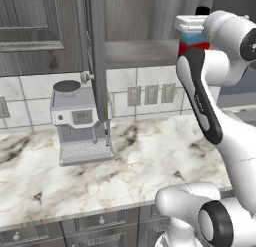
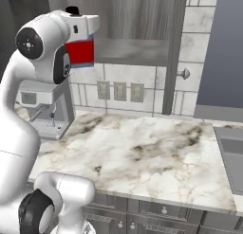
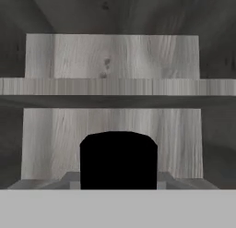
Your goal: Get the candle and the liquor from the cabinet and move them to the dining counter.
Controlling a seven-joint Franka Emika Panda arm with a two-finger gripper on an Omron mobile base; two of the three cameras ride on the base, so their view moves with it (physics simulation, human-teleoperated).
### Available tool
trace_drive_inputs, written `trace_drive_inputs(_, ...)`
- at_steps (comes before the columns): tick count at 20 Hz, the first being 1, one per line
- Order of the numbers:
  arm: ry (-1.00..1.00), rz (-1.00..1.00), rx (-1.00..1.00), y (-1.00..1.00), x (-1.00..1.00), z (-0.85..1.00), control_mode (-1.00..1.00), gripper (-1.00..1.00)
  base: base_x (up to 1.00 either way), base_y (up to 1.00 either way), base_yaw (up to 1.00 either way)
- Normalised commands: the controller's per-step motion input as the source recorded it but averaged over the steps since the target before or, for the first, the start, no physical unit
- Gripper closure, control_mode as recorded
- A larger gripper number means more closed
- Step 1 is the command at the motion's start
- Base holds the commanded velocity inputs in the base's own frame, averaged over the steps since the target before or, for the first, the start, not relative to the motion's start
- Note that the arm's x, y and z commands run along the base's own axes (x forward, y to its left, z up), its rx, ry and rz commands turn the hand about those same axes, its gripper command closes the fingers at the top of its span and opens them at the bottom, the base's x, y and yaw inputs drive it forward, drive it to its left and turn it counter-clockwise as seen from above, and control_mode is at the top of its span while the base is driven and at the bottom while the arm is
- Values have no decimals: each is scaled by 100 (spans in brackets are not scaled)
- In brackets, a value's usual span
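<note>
Your tool (image 2: 81,39) is clamped on the squat blue-and-red black-capped liquor bottle (image 2: 79,52) (cap (image 3: 118,160) between the jaws), facing the open dark grey wood-grain cabinet (image 3: 110,86).

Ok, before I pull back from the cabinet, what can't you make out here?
- The candle: I cannot place it; the hand view looks at bare cabinet shelves.
- The liquor: its lower part is hidden behind the arm in the left base view; its cap blocks the hand view.
- The jaws: the hand and bottle cover them, so the grip itself is unclear.
- The coffee machine: partly behind the arm in the right base view.
</note>
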Motion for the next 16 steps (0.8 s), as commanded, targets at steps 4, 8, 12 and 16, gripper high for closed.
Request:
trace_drive_inputs(4,8,0,0,0,-98,0,-100,100,0,0,0)
trace_drive_inputs(8,8,0,0,0,-83,-1,-100,100,0,0,0)
trace_drive_inputs(12,8,0,0,0,-90,-4,-100,100,0,0,0)
trace_drive_inputs(16,6,0,0,0,-91,-15,-100,100,0,0,0)
